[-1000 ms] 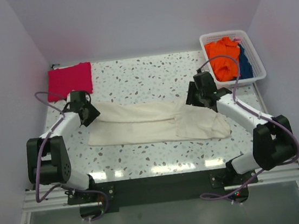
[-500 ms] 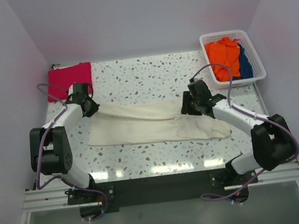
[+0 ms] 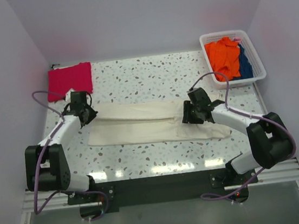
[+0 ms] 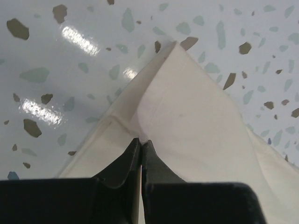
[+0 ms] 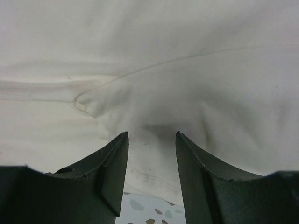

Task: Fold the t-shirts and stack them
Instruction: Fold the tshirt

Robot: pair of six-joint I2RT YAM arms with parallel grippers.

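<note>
The left gripper [image 4: 140, 141] is seen with its jaws pressed together, and a fold of the cream-white t-shirt [image 3: 140, 123] is pinched between the tips close to the shirt's far left corner. Around the pinch the cloth is drawn up into a small ridge, and the corner is pointed away over the speckled table [image 3: 145, 74].

The right gripper [image 5: 150, 136] is held with its jaws apart, nothing between them, directly over the right part of the same shirt. A seam and soft wrinkles are shown just beyond the tips. Whether the tips are touching the cloth cannot be told.

The cream-white t-shirt is laid out as a long band across the middle of the table, between the two arms. The crimson-pink t-shirt [image 3: 69, 81] is placed folded at the far left corner, just beyond the left gripper. A white basket [image 3: 255, 55] with orange and blue cloth is set at the far right.
</note>
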